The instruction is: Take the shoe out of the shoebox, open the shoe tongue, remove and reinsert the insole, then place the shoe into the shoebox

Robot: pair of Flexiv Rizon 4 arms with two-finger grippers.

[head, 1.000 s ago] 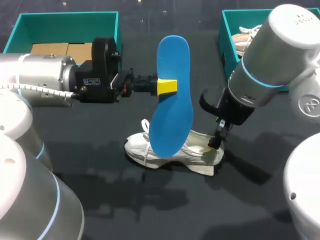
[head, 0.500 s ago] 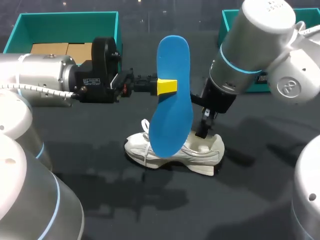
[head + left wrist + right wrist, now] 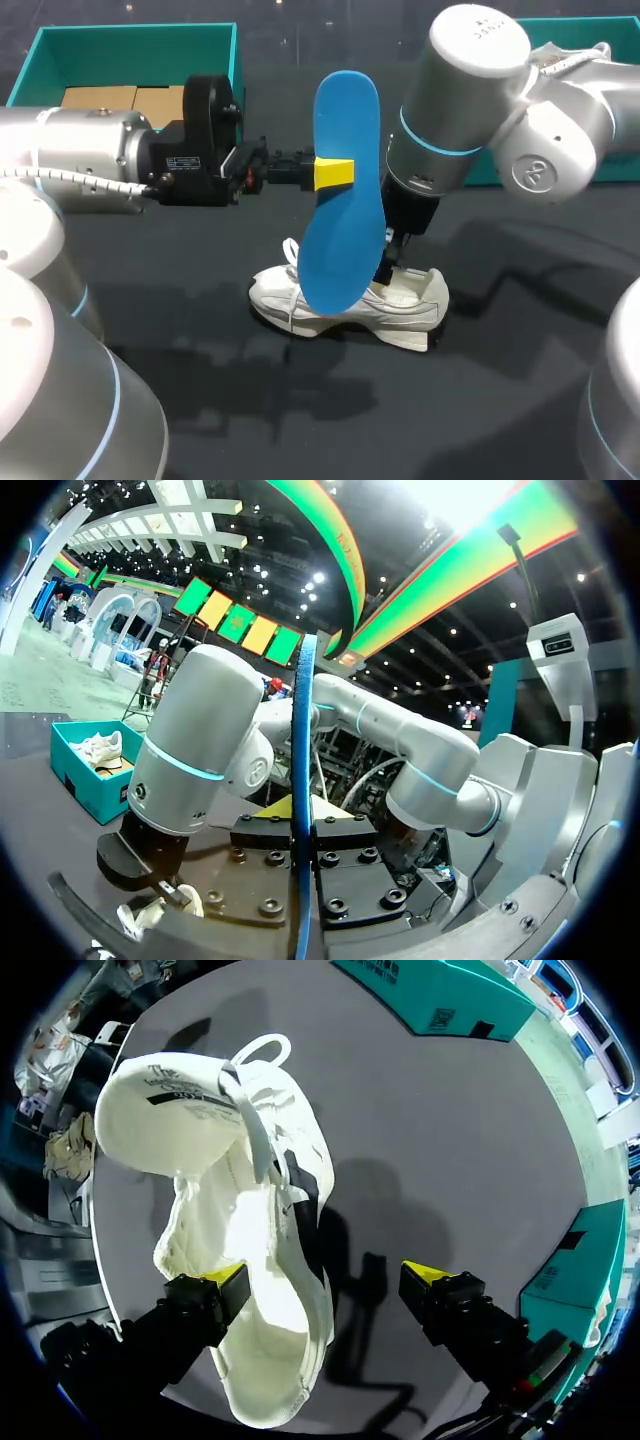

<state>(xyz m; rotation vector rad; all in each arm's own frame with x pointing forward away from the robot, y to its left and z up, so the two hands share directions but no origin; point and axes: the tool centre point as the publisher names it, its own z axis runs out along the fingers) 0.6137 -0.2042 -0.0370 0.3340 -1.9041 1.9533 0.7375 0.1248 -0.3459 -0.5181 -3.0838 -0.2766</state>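
There is one white shoe (image 3: 345, 303) on the dark table (image 3: 200, 400). It stands near the middle and is not inside any box. Its toe points to my left side and its heel to my right.

There is one blue insole (image 3: 345, 200). It is out of the shoe and stands upright in the air above it, with its lower end in front of the shoe in the head view. The left gripper (image 3: 335, 172) is closed on the insole at about its middle, one yellow tip on each flat side. In the left wrist view the insole shows only as a thin blue edge between the fingers.

The right gripper (image 3: 328, 1282) hangs over the shoe with its fingers spread apart and holds nothing. One yellow fingertip (image 3: 228, 1284) is over the shoe opening, but I cannot tell if it touches. The other tip is beside the shoe, over the bare table.

There are two teal boxes at the far edge of the table. The left box (image 3: 120, 40) holds two brown cards (image 3: 100, 97). The right box (image 3: 615, 32) is partly hidden by the right arm and holds a second shoe (image 3: 100, 750), also white.
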